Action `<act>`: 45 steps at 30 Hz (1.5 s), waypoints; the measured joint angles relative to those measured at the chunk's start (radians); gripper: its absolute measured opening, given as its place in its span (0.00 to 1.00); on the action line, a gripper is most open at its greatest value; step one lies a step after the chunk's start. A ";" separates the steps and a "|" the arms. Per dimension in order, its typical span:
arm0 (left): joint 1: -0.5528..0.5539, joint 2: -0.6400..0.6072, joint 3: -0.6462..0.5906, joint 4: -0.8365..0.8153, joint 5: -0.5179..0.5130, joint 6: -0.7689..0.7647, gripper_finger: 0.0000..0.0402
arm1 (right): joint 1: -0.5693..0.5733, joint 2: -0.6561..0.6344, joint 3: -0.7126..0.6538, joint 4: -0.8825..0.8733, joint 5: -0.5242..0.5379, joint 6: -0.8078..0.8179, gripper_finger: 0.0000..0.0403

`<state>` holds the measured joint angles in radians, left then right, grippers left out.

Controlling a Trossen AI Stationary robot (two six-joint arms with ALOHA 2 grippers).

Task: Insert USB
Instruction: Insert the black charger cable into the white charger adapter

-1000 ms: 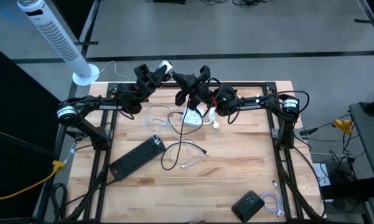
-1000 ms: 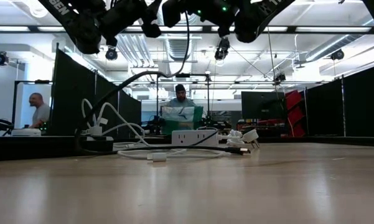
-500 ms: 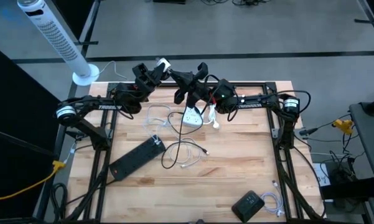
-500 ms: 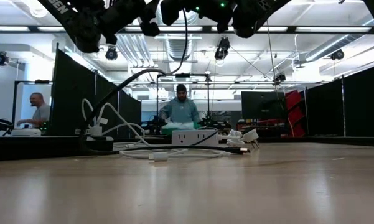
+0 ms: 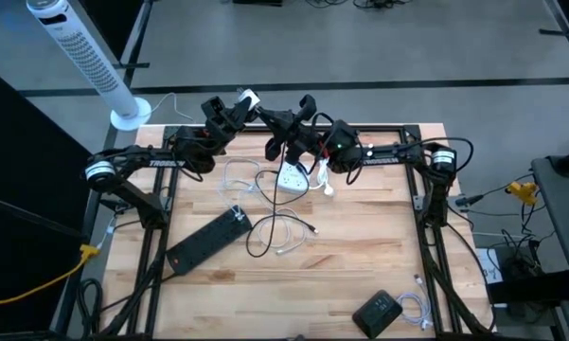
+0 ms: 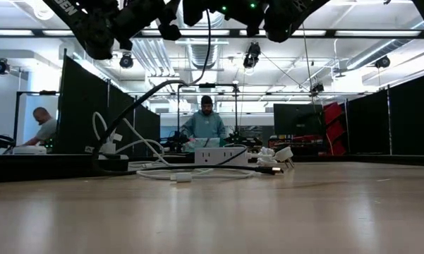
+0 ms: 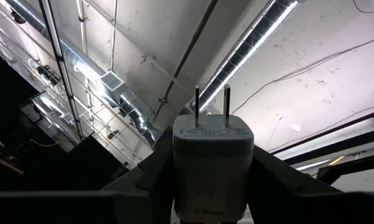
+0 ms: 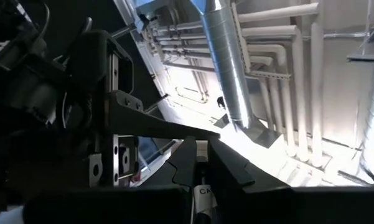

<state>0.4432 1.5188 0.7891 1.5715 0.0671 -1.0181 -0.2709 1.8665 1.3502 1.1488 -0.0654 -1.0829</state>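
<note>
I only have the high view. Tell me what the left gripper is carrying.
Observer: In its wrist view the left gripper is clamped on a white charger, whose two prongs point away from the wrist.
Operator: Now report the right one.
Observer: The right gripper is shut on a thin plug that sits between its fingers; I cannot read the plug's type.
Operator: Give me their height over the table.
Observer: In the low view both arms hang at the top of the picture, far above the white power strip that lies on the table.
</note>
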 joint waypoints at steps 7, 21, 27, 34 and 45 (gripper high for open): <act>0.000 0.001 0.000 0.000 0.003 0.007 0.36 | -0.014 0.002 0.000 0.037 0.000 0.028 0.04; 0.007 -0.006 -0.001 0.000 0.038 0.008 0.36 | -0.018 -0.001 0.000 -0.008 -0.063 0.091 0.04; 0.054 -0.036 -0.029 -0.002 0.101 0.048 0.36 | 0.003 -0.005 -0.012 -0.022 -0.004 0.093 0.04; 0.126 -0.074 -0.093 -0.002 0.051 0.048 0.36 | 0.048 -0.005 -0.044 -0.025 0.032 0.044 0.04; 0.175 -0.118 -0.152 -0.002 0.097 0.122 0.36 | -0.014 -0.072 -0.059 -0.008 0.164 0.650 0.04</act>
<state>0.6178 1.4004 0.6372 1.5692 0.1644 -0.8964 -0.2846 1.7947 1.2916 1.1413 0.0988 -0.4328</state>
